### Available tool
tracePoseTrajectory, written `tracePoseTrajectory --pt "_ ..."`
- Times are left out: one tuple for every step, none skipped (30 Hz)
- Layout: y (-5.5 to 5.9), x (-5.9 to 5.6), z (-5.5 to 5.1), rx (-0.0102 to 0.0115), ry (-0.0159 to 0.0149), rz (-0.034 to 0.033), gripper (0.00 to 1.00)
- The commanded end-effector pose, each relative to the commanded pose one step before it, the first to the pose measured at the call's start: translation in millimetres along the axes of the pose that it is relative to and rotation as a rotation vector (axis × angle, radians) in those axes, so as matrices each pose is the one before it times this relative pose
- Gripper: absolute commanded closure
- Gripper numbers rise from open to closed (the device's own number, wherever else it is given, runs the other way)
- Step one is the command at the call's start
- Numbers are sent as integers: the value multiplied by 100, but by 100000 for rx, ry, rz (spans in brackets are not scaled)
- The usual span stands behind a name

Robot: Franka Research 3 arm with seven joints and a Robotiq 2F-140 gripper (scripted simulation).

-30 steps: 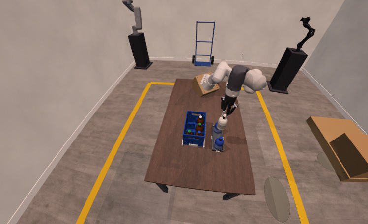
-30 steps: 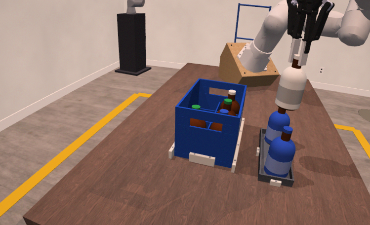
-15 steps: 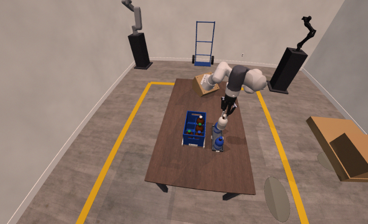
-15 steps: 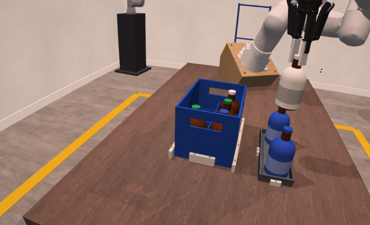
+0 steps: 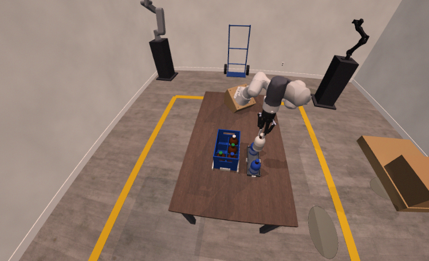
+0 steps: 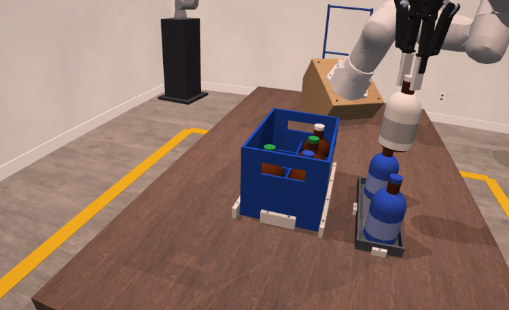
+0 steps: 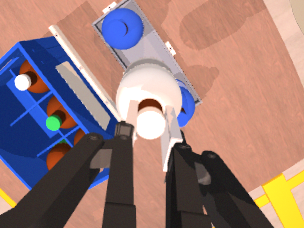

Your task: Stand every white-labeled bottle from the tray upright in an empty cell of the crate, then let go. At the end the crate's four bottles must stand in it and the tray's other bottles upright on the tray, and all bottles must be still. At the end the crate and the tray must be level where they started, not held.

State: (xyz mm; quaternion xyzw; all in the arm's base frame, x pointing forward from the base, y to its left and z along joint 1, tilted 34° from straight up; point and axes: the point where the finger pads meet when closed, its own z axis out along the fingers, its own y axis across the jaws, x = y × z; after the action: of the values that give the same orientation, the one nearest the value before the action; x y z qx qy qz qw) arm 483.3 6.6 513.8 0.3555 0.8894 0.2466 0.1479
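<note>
- My gripper point(image 7: 150, 116) is clamped on the neck of the white-labeled bottle point(image 6: 399, 119), which hangs upright in the air under my fingers point(image 6: 401, 73).
- The bottle's base floats over the far end of the tray point(image 6: 379, 242), just above the cap of the farther blue-labeled bottle point(image 6: 381, 173), at about 12 o'clock from the nearer blue-labeled bottle point(image 6: 385, 215).
- Both blue-labeled bottles stand upright on the tray.
- At 9 o'clock from the tray in the exterior view sits the blue crate point(image 6: 287, 188), just beside it on the wooden table point(image 6: 171, 250).
- The crate holds four brown bottles, with green, blue, green and white caps; its far-left cell looks open.
- Beyond, at 12 o'clock, my arm's wooden base block point(image 6: 317, 92) stands on the table's far end.
</note>
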Motion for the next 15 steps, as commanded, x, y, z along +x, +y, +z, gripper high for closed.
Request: tracePoseTrajectory --pt "-218 -167 -374 -196 -484 -230 100" --pt "-28 -10 0 0 0 0 100" --pt "-30 -11 0 0 0 0 100" --pt "-33 -12 0 0 0 0 100" --pt "-35 -13 0 0 0 0 100" --pt "-38 -14 0 0 0 0 100" --pt "-41 -15 0 0 0 0 100" --pt "0 0 0 0 0 0 100" --pt "0 0 0 0 0 0 100" --pt "-44 -16 0 0 0 0 100" --pt "-47 -17 0 0 0 0 100" --pt "-50 -19 0 0 0 0 100" --pt "-53 -20 0 0 0 0 100" --pt "-57 -21 0 0 0 0 100" --pt "-60 -22 0 0 0 0 100"
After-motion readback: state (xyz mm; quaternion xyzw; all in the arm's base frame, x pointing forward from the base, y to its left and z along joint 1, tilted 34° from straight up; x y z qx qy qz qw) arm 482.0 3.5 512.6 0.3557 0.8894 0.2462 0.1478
